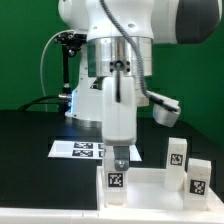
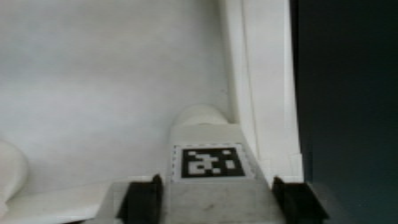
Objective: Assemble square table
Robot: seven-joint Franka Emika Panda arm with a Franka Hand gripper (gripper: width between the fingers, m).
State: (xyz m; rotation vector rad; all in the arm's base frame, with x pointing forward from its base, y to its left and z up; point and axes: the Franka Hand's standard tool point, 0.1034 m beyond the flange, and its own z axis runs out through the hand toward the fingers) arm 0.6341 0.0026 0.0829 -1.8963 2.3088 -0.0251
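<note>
Black table (image 1: 30, 140), tagged stubby white leg (image 2: 212, 150)

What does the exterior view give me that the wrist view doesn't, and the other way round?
Only the exterior view shows the arm itself, the marker board on the black table, two tagged legs standing in the white panel's right side, and the green backdrop.

Only the wrist view shows up close the white tabletop panel, its raised edge running alongside the black table, and the end effector's fingers flanking the leg.

Both show the tagged leg in the end effector, standing over the white panel. Whether it is seated cannot be told.
</note>
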